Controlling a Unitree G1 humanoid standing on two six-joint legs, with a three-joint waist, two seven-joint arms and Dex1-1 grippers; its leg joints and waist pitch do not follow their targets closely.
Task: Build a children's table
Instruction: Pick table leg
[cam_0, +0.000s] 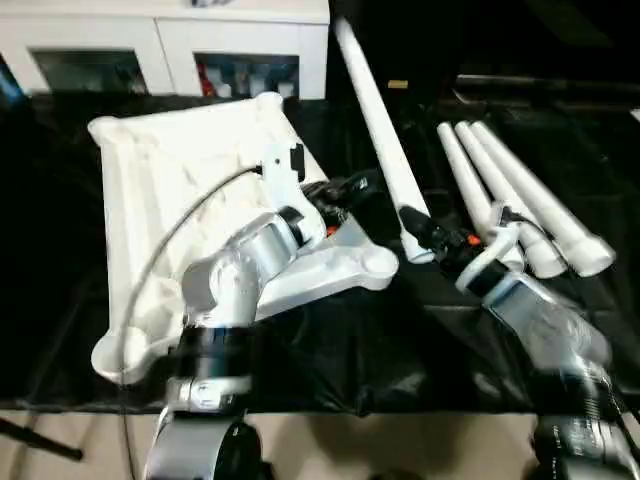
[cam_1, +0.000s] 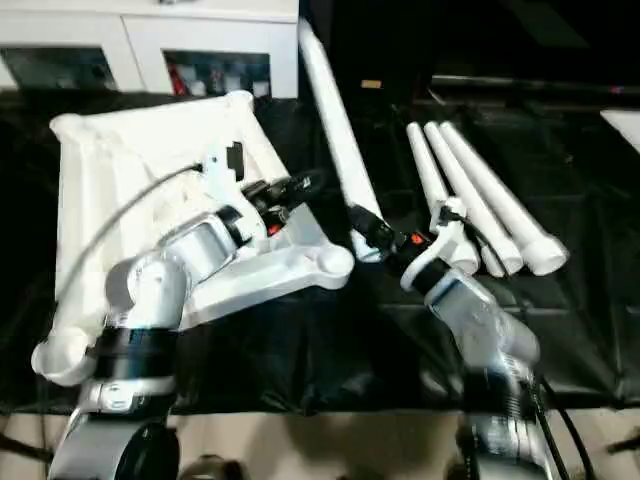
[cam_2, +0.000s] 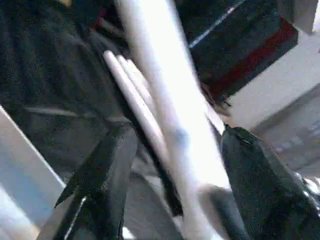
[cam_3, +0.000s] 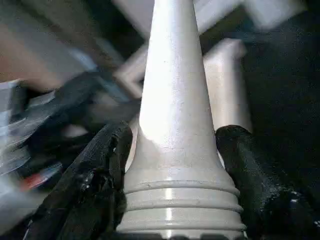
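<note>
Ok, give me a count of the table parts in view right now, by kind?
Tabletop: 1
Tube legs: 4, one held in the right tool, three lying together
Total: 5 parts

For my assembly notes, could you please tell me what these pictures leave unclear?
- Tabletop: head views, the left forearm covers its middle ribs and near edge.
- Raised leg: wrist views, its far end is cut off by the top edge.
- Left gripper: left wrist view, blur hides whether its fingers touch that leg.
</note>
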